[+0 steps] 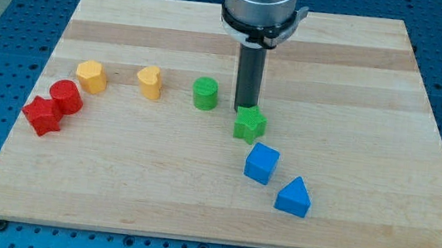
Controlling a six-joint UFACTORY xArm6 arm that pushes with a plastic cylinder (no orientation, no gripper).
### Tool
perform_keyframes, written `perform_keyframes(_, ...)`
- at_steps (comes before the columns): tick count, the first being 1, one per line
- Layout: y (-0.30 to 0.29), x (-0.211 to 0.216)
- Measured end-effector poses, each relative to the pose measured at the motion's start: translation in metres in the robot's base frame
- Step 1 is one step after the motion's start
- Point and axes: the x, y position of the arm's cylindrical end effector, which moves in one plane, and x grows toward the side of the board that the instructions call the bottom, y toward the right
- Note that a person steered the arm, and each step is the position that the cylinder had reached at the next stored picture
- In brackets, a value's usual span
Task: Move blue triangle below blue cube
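Observation:
The blue triangle [293, 197] lies near the view's bottom, just right of and below the blue cube [262, 163]; the two are close but apart. My tip [245, 108] stands at the top edge of the green star [249, 124], which hides its very end. The tip is above the blue cube and well above and left of the blue triangle.
A green cylinder [204, 93] sits left of the rod. A yellow heart [150, 82] and a yellow hexagon [91, 76] lie further left. A red cylinder [66, 96] and a red star [42, 114] touch at the far left of the wooden board [375, 91].

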Motion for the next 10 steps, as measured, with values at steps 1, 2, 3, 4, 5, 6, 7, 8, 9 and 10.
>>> perform_keyframes(1, 0.028, 0.001)
perform_keyframes(2, 0.037, 0.005)
perform_keyframes(3, 0.114, 0.034)
perform_keyframes(4, 0.183, 0.077)
perform_keyframes(5, 0.168, 0.121)
perform_keyframes(6, 0.147, 0.147)
perform_keyframes(7, 0.1, 0.144)
perform_keyframes(8, 0.1, 0.134)
perform_keyframes(9, 0.073, 0.149)
perform_keyframes(10, 0.034, 0.182)
